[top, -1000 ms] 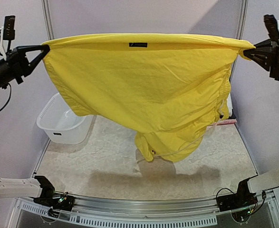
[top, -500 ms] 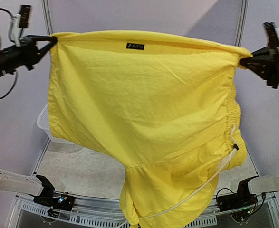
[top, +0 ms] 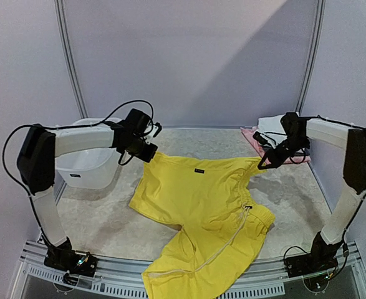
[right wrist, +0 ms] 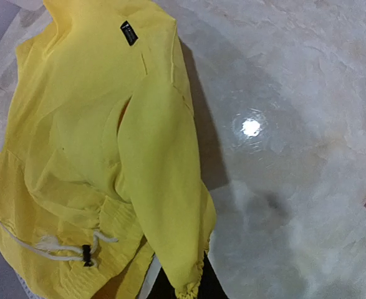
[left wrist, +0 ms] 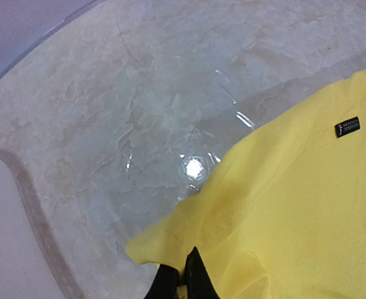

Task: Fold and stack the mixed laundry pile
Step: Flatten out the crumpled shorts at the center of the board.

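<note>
The yellow shorts (top: 201,205) lie spread on the table, one leg hanging over the near edge, with a black label (top: 199,170) and white drawstring (top: 229,240). My left gripper (top: 149,153) is shut on the shorts' far left corner, low over the table; in the left wrist view the fingers (left wrist: 184,283) pinch the yellow cloth (left wrist: 295,205). My right gripper (top: 262,165) is shut on the far right corner at the elastic waistband (right wrist: 170,205). A folded white garment (top: 271,123), perhaps the T-shirt, lies at the far right behind the right arm.
A white plastic basket (top: 92,165) stands at the far left beside the left arm. A pink cloth (top: 252,138) lies under the white garment at the far right. The marbled table top (top: 95,215) ends at a metal rail (top: 170,274) at the near edge.
Both grippers have come down from high at the sides to the table and moved inward, laying the shorts, which hung stretched in the air, flat on the surface.
</note>
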You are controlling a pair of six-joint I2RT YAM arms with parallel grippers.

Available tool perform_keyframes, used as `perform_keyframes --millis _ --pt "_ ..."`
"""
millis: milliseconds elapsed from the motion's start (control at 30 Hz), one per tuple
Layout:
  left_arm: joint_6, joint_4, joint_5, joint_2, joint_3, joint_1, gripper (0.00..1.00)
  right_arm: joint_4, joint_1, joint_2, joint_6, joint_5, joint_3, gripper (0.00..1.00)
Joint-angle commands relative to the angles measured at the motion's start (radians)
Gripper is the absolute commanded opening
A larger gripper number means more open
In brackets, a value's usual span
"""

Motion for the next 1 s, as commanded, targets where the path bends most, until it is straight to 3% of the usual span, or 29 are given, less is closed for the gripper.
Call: perform_keyframes --millis 0,367,433,533,667,800,967 --pt "-0.081 0.146 -0.061 0.066 0.056 0.022 0.00 0.073 -0.029 0.206 0.046 0.072 0.189 0.00" --pt "-0.132 0.078 -0.172 0.226 0.230 0.103 0.00 0.024 -0.032 0.594 0.195 0.256 0.672 0.02" --pt "-0.141 0.028 -0.166 0.273 0.311 0.121 0.00 0.031 -0.032 0.633 0.229 0.283 0.723 0.15" --pt "-0.158 -0.054 -0.178 0.318 0.425 0.123 0.34 0.015 -0.034 0.659 0.263 0.263 0.778 0.51" --pt "-0.145 -0.046 -0.216 0.189 0.392 0.060 0.50 -0.005 -0.038 0.511 0.255 0.215 0.679 0.66" --pt "-0.173 -0.087 -0.189 0.042 0.296 -0.026 0.53 -0.064 -0.051 0.307 0.166 0.164 0.471 0.69" --pt "-0.257 -0.088 -0.050 -0.127 0.072 -0.167 0.54 -0.184 -0.061 0.156 -0.005 0.138 0.217 0.69"
